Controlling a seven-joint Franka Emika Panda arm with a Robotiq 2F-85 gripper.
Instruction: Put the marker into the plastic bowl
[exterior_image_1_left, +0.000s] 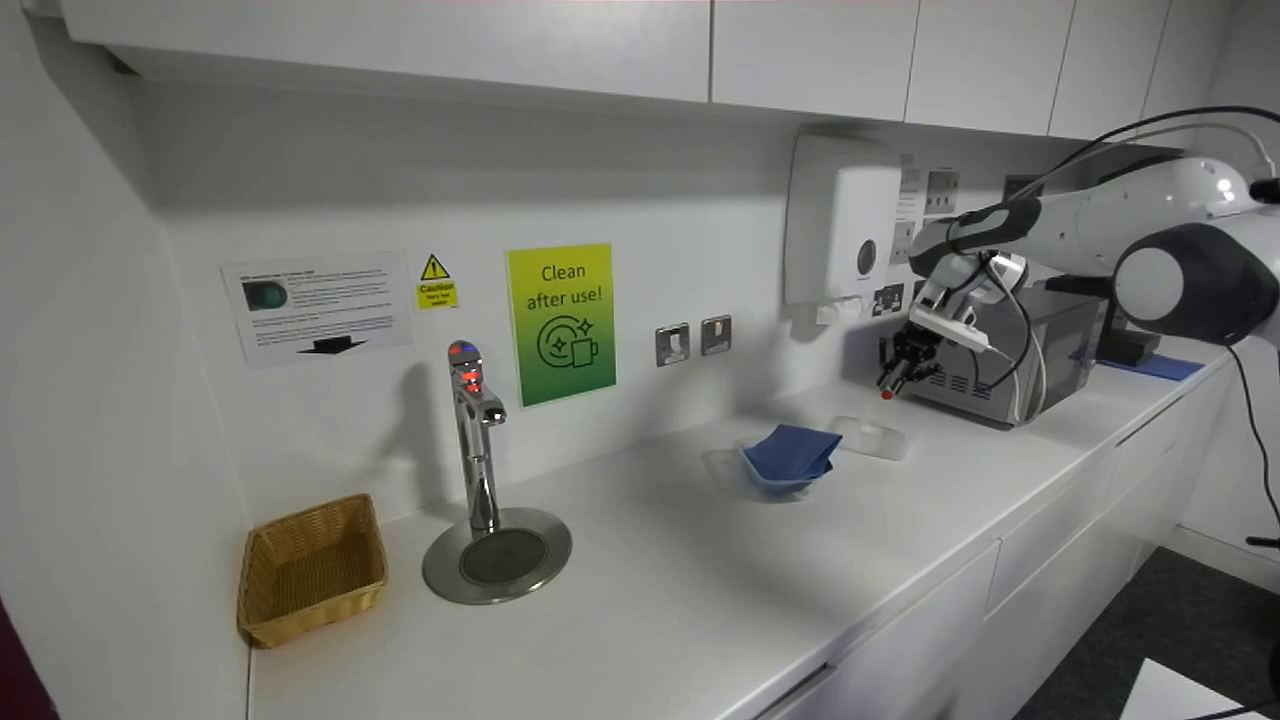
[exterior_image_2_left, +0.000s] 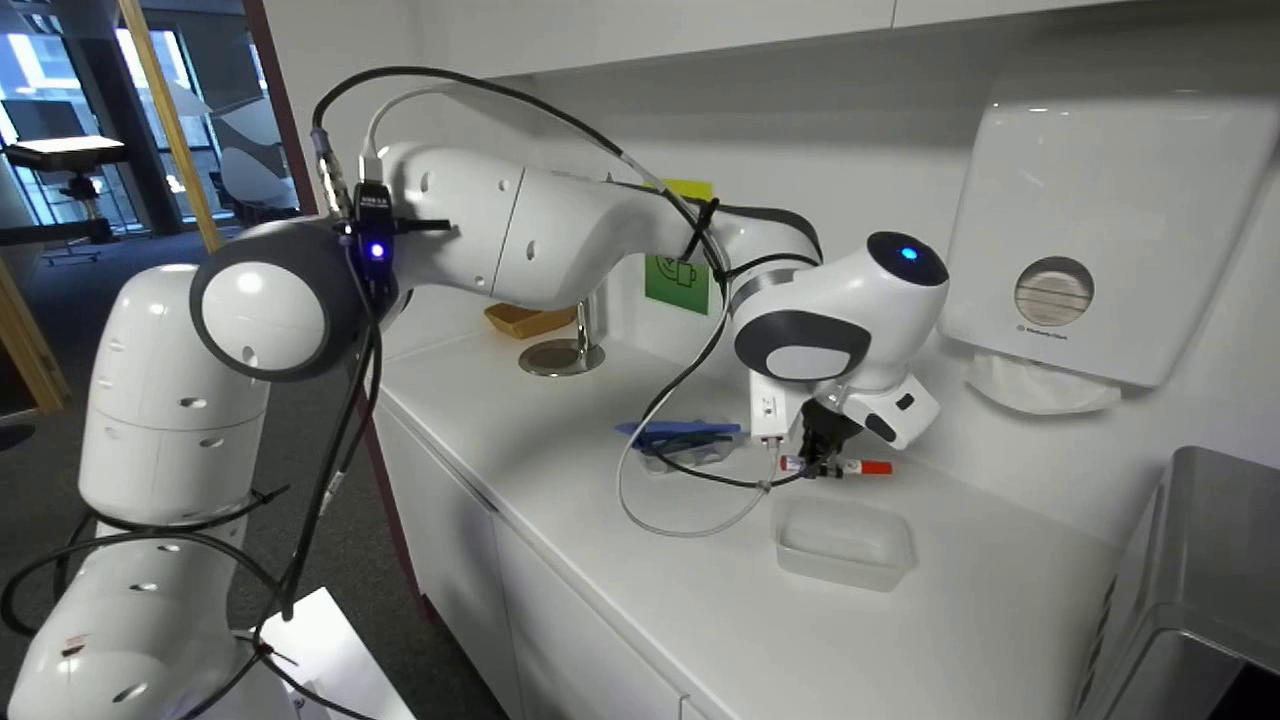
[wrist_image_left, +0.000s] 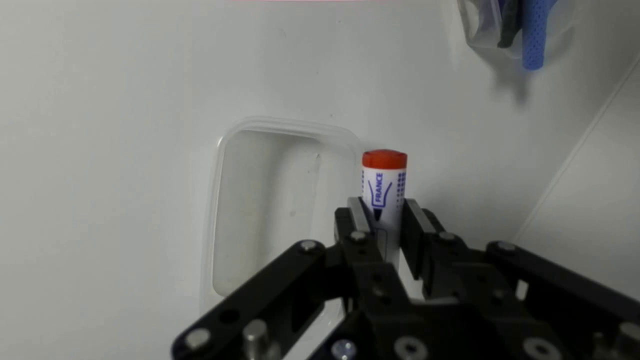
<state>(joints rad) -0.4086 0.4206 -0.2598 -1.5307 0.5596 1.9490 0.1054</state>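
The marker is white with red ends. It shows in the wrist view (wrist_image_left: 384, 185) and in both exterior views (exterior_image_1_left: 887, 395) (exterior_image_2_left: 877, 467). My gripper (wrist_image_left: 385, 212) is shut on the marker's body and holds it above the counter; it also shows in both exterior views (exterior_image_1_left: 893, 378) (exterior_image_2_left: 825, 455). A clear, empty plastic bowl (wrist_image_left: 280, 210) lies below; in the wrist view the marker overlaps its right edge. It also shows in both exterior views (exterior_image_1_left: 870, 440) (exterior_image_2_left: 845, 545). A second clear plastic bowl (exterior_image_1_left: 780, 487) (exterior_image_2_left: 700, 458) holds blue sheets (exterior_image_1_left: 795, 452) (wrist_image_left: 534, 37).
A grey microwave-like box (exterior_image_1_left: 1040, 345) (exterior_image_2_left: 1190, 560) stands near the gripper. A towel dispenser (exterior_image_1_left: 845, 215) (exterior_image_2_left: 1100, 230) hangs on the back wall. A tap (exterior_image_1_left: 475, 430) and a woven basket (exterior_image_1_left: 312, 580) stand at the far end of the counter. Cables hang from the arm.
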